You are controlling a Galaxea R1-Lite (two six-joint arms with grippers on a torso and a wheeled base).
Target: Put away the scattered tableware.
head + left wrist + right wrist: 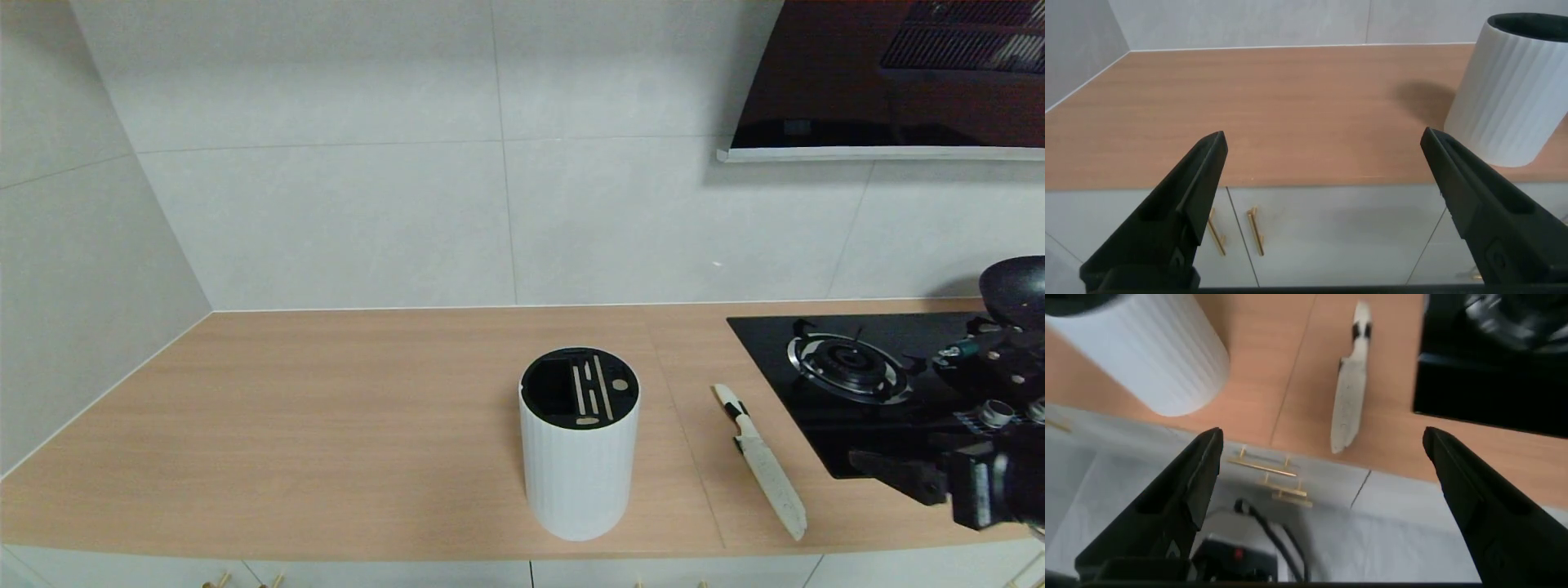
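Head view: the knife (759,461) lies right of centre on the counter (326,392) between white holder (580,457) and stove (849,367), long axis steeply diagonal, blade tip toward lower right, while left gripper (1323,139) and right gripper (1321,437) gape wide, empty.

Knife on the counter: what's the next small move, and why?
Probably bring the right gripper over the knife at its handle end, then lower it. The knife lies flat on the counter between the holder and the stove, untouched, and the right gripper is open, empty and the nearer one.
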